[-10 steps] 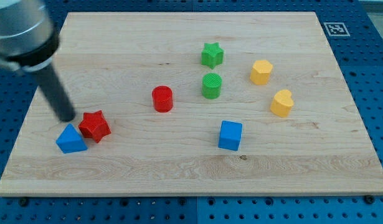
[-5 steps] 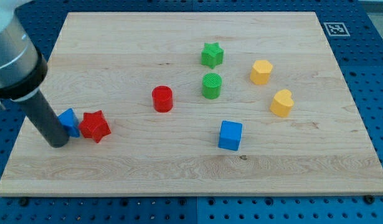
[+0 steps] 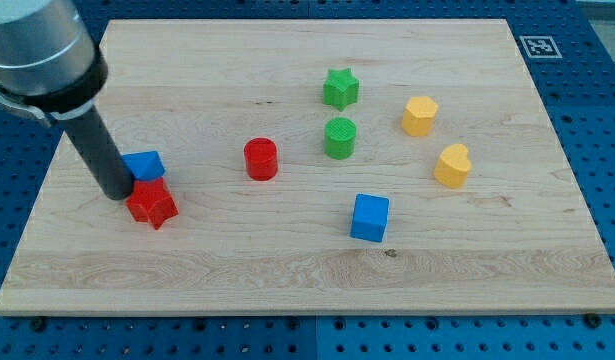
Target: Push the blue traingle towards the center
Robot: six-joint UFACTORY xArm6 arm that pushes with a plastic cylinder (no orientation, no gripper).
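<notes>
Blue pegboard frames the pale wooden desk (image 3: 287, 270), which fills most of the view and carries eight small blocks. At the board's 9 o'clock side, my tip (image 3: 116, 192) rests against the blue triangle (image 3: 144, 165), which lies just at its 2 o'clock; the arm carries no fingers, only the dark rod, so nothing is grasped. Touching the triangle at its 6 o'clock is the red star (image 3: 151, 204), also just at 4 o'clock of my tip. Near the board's middle, a little toward 10 o'clock, stands the red cylinder (image 3: 260, 159), well apart from the triangle. At 3 o'clock of it sits the green cylinder (image 3: 339, 137), with the green star (image 3: 340, 88) at that one's 12 o'clock. Toward 2 o'clock of the board lie a yellow hexagonal block (image 3: 419, 115) and a yellow heart (image 3: 452, 165). A blue cube (image 3: 369, 217) sits toward 5 o'clock of the middle.
</notes>
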